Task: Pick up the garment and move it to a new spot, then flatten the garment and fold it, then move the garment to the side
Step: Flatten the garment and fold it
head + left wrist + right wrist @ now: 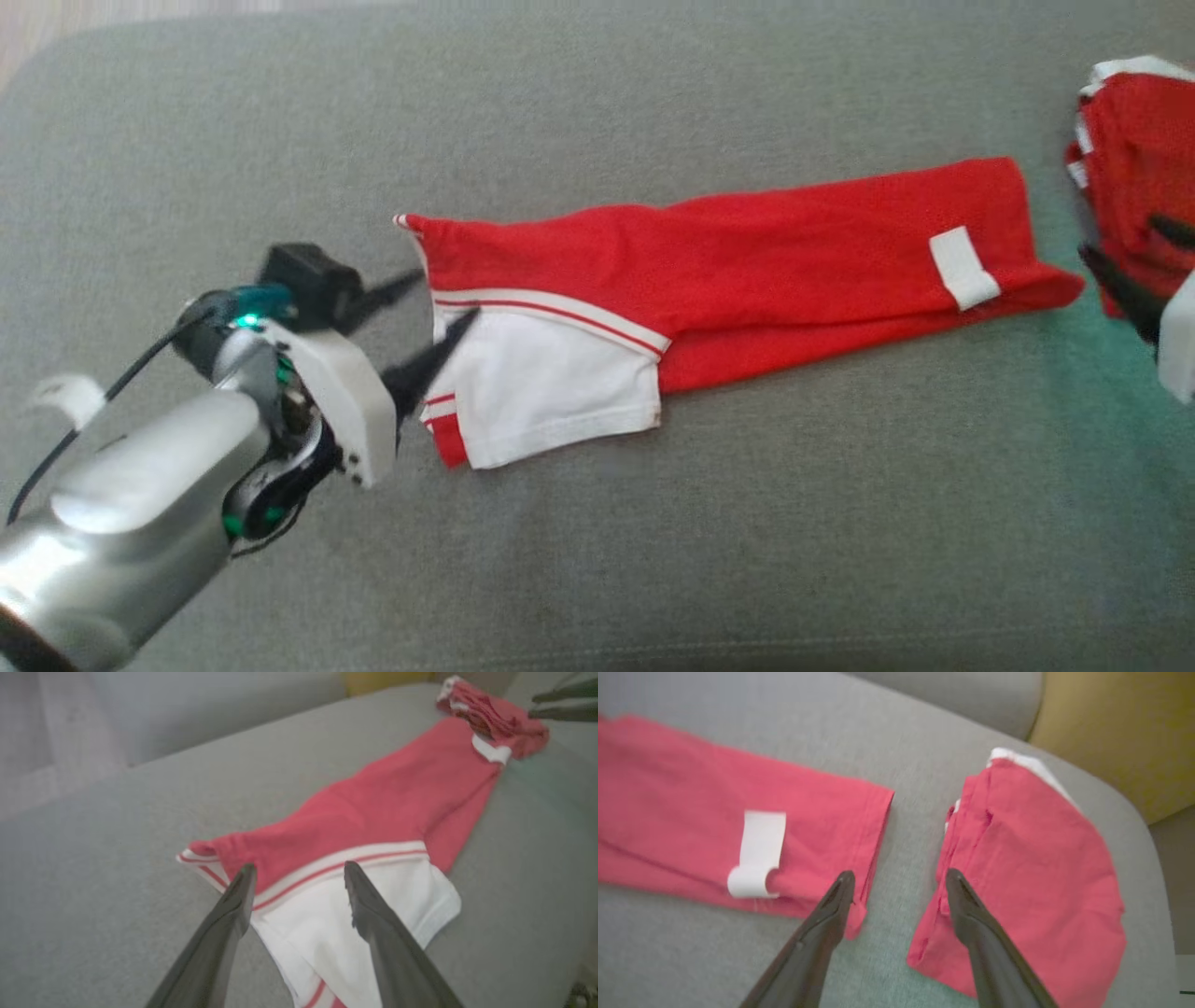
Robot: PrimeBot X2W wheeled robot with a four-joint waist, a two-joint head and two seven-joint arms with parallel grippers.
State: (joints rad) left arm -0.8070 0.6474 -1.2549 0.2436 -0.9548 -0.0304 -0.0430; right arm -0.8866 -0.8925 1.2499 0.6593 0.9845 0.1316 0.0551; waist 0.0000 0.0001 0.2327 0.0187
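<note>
Left end effector (299,868) and right end effector (900,875) gape wide — garment (747,252) ungripped.

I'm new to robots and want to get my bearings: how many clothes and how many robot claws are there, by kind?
Red-and-white garments: 2 (long garment laid out, folded garment beside it)
Grippers: 2 (left gripper, right gripper, both open)
Total: 4
</note>
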